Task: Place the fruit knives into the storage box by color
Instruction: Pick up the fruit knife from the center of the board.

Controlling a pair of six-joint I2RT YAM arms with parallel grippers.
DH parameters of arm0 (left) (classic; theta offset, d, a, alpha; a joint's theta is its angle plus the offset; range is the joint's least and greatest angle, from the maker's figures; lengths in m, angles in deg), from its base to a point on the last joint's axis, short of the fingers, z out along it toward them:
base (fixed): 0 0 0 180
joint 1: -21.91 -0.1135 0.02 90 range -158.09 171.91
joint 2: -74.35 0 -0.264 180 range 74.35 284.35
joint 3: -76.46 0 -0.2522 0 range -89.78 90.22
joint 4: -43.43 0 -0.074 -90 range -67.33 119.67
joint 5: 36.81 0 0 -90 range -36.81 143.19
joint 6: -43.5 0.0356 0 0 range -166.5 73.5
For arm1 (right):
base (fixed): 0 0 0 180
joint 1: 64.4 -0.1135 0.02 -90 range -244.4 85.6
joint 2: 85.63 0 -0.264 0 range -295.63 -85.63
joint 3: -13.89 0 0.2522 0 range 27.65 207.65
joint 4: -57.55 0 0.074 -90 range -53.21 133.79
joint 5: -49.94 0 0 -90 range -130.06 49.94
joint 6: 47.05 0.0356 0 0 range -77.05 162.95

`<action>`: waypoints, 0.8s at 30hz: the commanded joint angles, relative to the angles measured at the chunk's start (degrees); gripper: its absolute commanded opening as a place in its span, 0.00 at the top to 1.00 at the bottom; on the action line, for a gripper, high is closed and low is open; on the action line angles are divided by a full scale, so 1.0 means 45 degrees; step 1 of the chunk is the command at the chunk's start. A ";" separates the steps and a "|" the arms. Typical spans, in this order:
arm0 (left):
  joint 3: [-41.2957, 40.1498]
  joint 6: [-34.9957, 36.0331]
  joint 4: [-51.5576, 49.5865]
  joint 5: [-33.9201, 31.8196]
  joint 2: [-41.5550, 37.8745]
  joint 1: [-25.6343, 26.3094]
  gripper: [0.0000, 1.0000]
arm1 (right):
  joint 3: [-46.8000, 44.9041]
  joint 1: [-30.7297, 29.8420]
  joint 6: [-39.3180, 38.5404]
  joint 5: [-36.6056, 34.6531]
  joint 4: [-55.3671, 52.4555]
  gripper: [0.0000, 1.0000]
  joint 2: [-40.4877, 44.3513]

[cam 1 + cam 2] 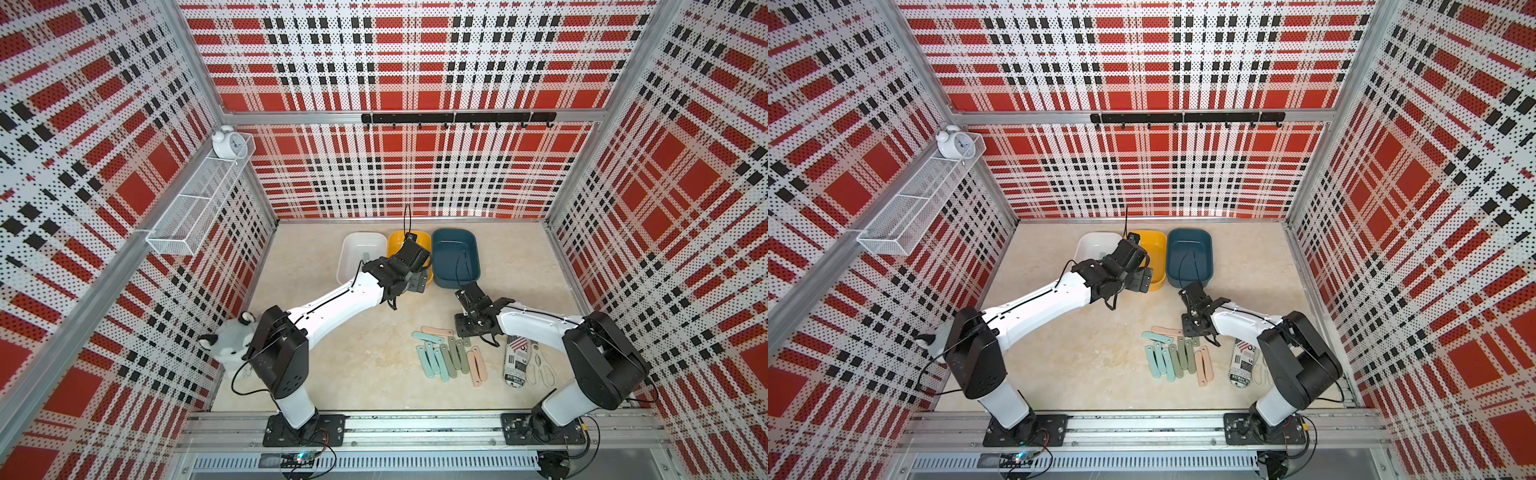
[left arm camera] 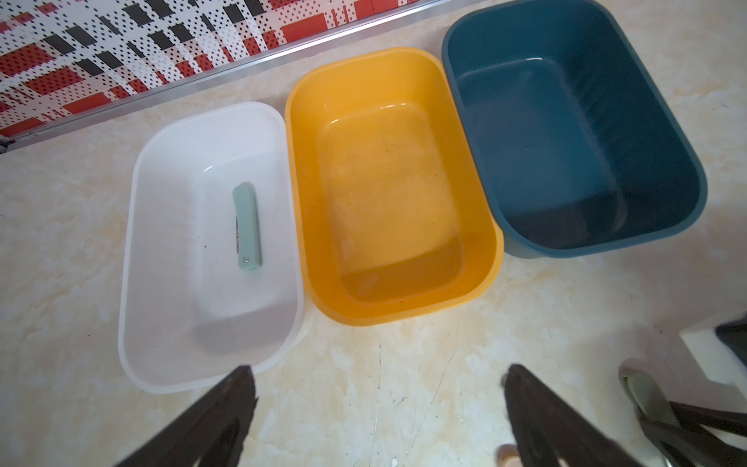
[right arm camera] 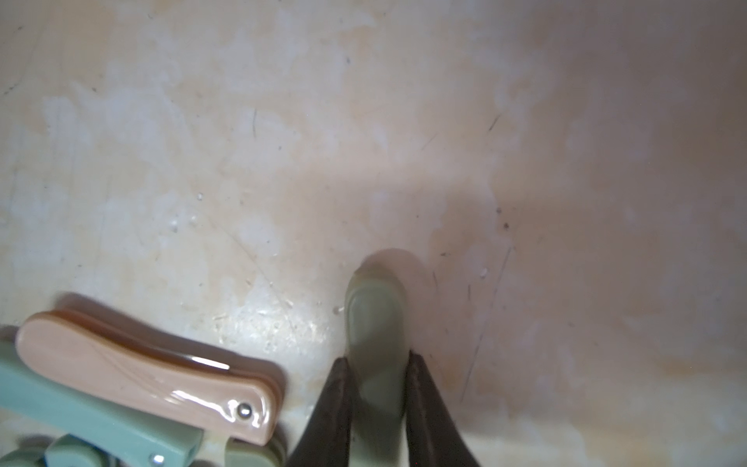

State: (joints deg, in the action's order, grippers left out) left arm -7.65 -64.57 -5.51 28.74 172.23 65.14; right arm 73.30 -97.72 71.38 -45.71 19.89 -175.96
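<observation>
Several fruit knives (image 1: 444,359) in mint, sage green and peach lie side by side on the table in both top views (image 1: 1169,361). My right gripper (image 3: 376,360) points down at the far end of that group (image 1: 469,332), shut on the end of a sage green knife (image 3: 376,315). A peach knife (image 3: 141,372) and a mint one (image 3: 81,412) lie beside it. White (image 2: 161,242), yellow (image 2: 307,161) and dark blue (image 2: 646,101) storage boxes stand in a row at the back. One mint knife (image 2: 246,226) lies in the white box. My left gripper (image 2: 376,376) hangs open and holds nothing, at the yellow box's near edge (image 1: 415,282).
A newspaper-print cylinder (image 1: 516,365) and white-handled scissors (image 1: 540,370) lie right of the knives, under my right arm. A grey plush toy (image 1: 232,345) sits at the left wall. A wire shelf (image 1: 199,208) with an alarm clock (image 1: 226,143) hangs on that wall.
</observation>
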 commanded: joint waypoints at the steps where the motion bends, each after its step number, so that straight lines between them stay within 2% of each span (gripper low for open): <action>1: 0.0402 -0.0270 0.0143 0.0067 0.0161 -0.0142 0.01 | 0.0065 -0.0076 0.0073 -0.0414 -0.0198 0.85 -0.0197; 7: 0.0651 -0.0533 0.0160 0.0276 0.0180 -0.0152 0.02 | 0.0844 0.0001 -0.0066 -0.0736 -0.0820 0.85 0.0280; 16: 0.1819 -0.1168 0.0142 0.0201 0.0789 -0.0210 0.01 | 0.3717 0.0561 -0.0649 -0.1215 -0.1869 0.85 0.0861; 24: 0.2444 -0.1530 0.0132 0.0136 0.1259 -0.0699 0.02 | 0.6950 0.2139 -0.1788 -0.0745 -0.1281 0.85 -0.1330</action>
State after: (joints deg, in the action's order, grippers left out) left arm 1.68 -70.03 -5.40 29.40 176.52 63.39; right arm 101.36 -89.74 66.00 -49.45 13.45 -177.77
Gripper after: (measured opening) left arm 0.984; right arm 0.230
